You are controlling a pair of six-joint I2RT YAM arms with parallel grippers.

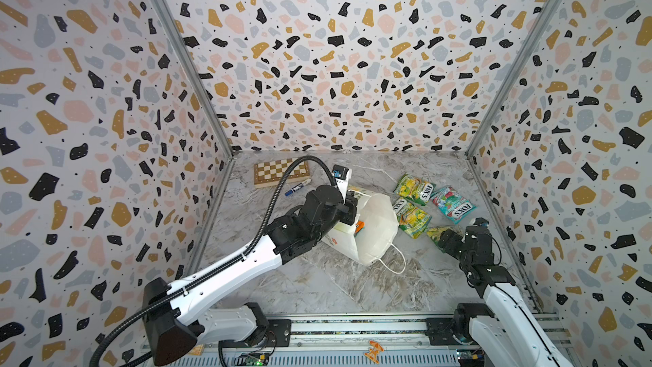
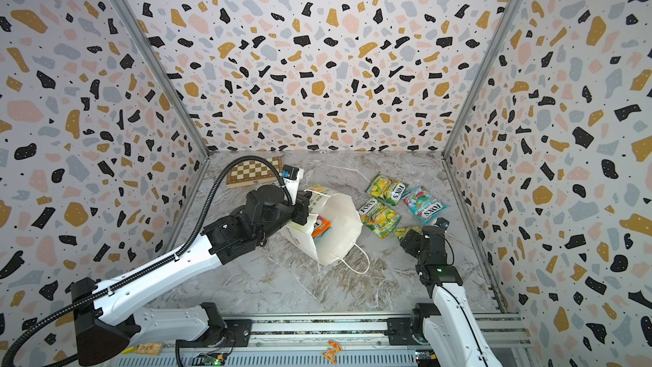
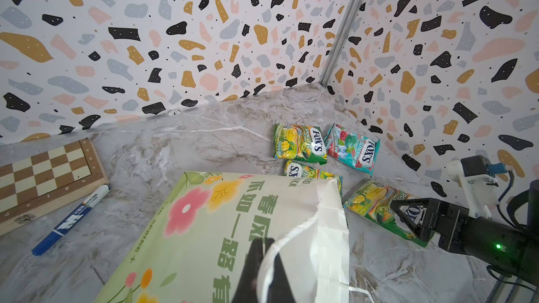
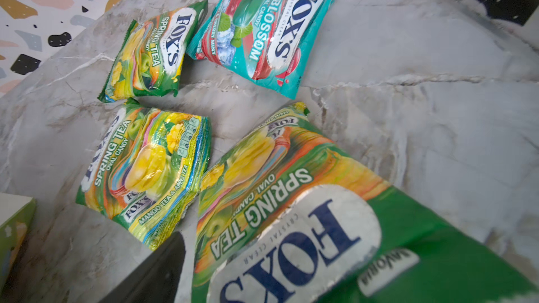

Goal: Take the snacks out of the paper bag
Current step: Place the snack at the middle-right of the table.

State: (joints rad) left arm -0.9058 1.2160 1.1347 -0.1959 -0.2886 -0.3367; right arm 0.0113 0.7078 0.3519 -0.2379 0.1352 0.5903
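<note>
The paper bag point(image 1: 374, 231) is lying on its side in the middle of the table point(image 1: 317, 284), mouth gaping, with an orange packet point(image 2: 321, 228) showing inside. The left gripper point(image 1: 350, 210) is clenching the bag's upper rim. Just beside the bag, a green packet point(image 1: 412, 219) is lying flat, with another green one point(image 1: 413, 188) and a teal packet point(image 1: 454, 204) beyond. The right gripper point(image 3: 408, 217) has a fourth packet point(image 4: 291, 214) between its jaws. A chessboard point(image 1: 278, 171) and marker point(image 1: 298, 187) are sitting at the far left.

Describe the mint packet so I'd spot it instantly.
Start at the central white paper bag. Four candy packets lie between it and the right-hand wall. The mint packet sits closest to that wall: the only teal one among green-yellow neighbours.
</note>
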